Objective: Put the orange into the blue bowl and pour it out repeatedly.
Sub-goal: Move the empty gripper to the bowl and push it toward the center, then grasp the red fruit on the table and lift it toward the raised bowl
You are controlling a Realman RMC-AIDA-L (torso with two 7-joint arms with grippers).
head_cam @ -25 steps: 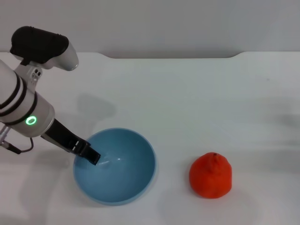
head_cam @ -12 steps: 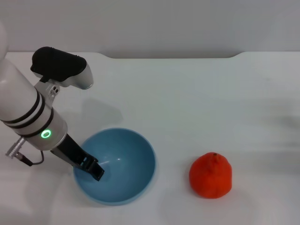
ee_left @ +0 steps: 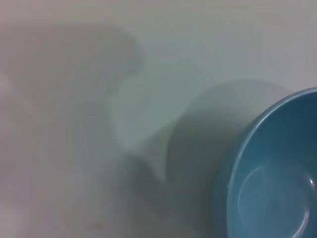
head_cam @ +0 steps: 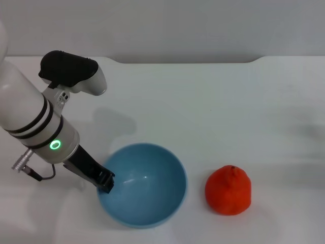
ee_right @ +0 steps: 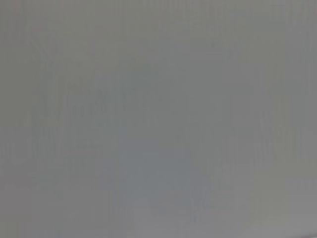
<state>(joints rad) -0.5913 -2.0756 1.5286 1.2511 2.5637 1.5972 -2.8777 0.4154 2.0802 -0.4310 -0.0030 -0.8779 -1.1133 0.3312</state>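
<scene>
The blue bowl stands upright and empty near the table's front, left of centre. My left gripper is at the bowl's left rim, its dark fingers closing on the rim. The left wrist view shows part of the blue bowl and its glossy inside. To the right of the bowl, clear of it, the orange rests on the table with its stem nub up. The right gripper is out of view, and the right wrist view shows only a plain grey surface.
The white table runs back to a pale wall with a notched far edge. My left arm's white forearm with a green light stands over the table's left side.
The left arm has swung forward and to the right. The bowl has slid right with it, closer to the orange. The orange has not moved.
</scene>
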